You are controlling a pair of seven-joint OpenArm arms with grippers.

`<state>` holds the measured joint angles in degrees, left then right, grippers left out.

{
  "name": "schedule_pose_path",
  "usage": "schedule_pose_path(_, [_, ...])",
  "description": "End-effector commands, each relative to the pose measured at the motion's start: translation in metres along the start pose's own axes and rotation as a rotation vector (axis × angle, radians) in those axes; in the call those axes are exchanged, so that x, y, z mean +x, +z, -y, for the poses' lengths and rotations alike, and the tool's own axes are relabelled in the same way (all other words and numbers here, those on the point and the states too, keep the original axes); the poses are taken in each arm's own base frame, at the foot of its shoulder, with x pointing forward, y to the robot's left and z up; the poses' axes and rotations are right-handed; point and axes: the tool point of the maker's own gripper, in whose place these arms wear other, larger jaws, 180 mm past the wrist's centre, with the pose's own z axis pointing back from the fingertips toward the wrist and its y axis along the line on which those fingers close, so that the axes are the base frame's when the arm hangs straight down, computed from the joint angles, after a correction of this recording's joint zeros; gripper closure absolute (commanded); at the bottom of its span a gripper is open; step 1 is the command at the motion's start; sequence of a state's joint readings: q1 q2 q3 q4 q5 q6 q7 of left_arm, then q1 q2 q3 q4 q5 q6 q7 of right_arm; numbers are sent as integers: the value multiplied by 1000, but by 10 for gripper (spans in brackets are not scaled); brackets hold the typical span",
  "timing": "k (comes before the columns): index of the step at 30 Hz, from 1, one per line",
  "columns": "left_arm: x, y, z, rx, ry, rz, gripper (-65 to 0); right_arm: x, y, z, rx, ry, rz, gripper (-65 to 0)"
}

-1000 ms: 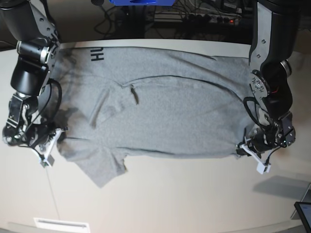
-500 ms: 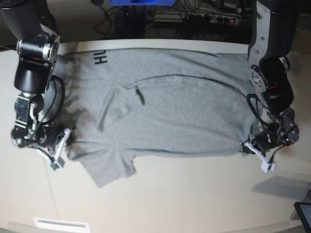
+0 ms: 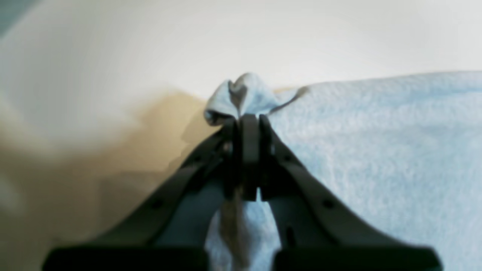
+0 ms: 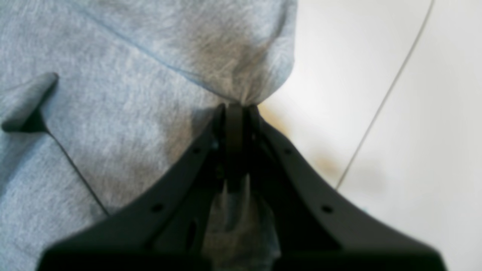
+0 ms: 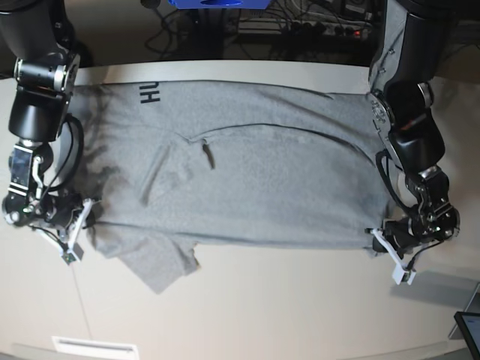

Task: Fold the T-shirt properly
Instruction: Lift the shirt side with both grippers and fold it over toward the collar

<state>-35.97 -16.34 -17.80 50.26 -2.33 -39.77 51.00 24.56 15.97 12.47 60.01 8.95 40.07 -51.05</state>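
Note:
The grey T-shirt [image 5: 255, 172] lies spread across the white table [image 5: 285, 300], with black lettering [image 5: 150, 91] at its far left corner and a sleeve [image 5: 157, 262] sticking out at the near left. My left gripper [image 5: 377, 241], on the right in the base view, is shut on the shirt's near right corner. In the left wrist view that corner bunches up [image 3: 241, 94] above the left gripper [image 3: 246, 120]. My right gripper [image 5: 86, 219] is shut on the shirt's near left edge. In the right wrist view the fabric [image 4: 113, 94] is pulled into the right gripper [image 4: 235, 109].
A thin seam [image 4: 380, 109] runs across the table beside the right gripper. Behind the table are a blue object [image 5: 217, 3] and tangled cables [image 5: 300, 26]. A white label [image 5: 94, 346] sits at the near left edge and a dark screen [image 5: 469, 326] at the near right corner.
The right gripper swung to the right with the shirt's edge, then came back left; the sleeve followed. The left gripper rose slightly towards the near edge. Both stayed shut on the fabric.

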Motion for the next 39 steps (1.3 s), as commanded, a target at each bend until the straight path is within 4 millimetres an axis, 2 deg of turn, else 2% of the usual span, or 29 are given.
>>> schedule_pose_path(1, [18,11,-9,34,-24,44,0,22,15,13,-40,21,64,0])
schedule_pose_path(4, [16,23,-10,75,-67,45,0,30,24,13,-65,52,97,0])
schedule_pose_path(9, [10,35,-11,115,-102,35,0,32,35,12,-95,88,98,0])
schedule_pose_path(18, [-1,58,-16,188,-162,15,0,22,51,8,-137,137,75,0])
schedule_pose_path(31, [-21,93,-20,289,-225,-56,0,0,67,2,-182,177,-3,0])
schedule_pose_path(39, [-53,103,-13,310,-270,-126,0,-21,68,-1,-185,178,-75,0])
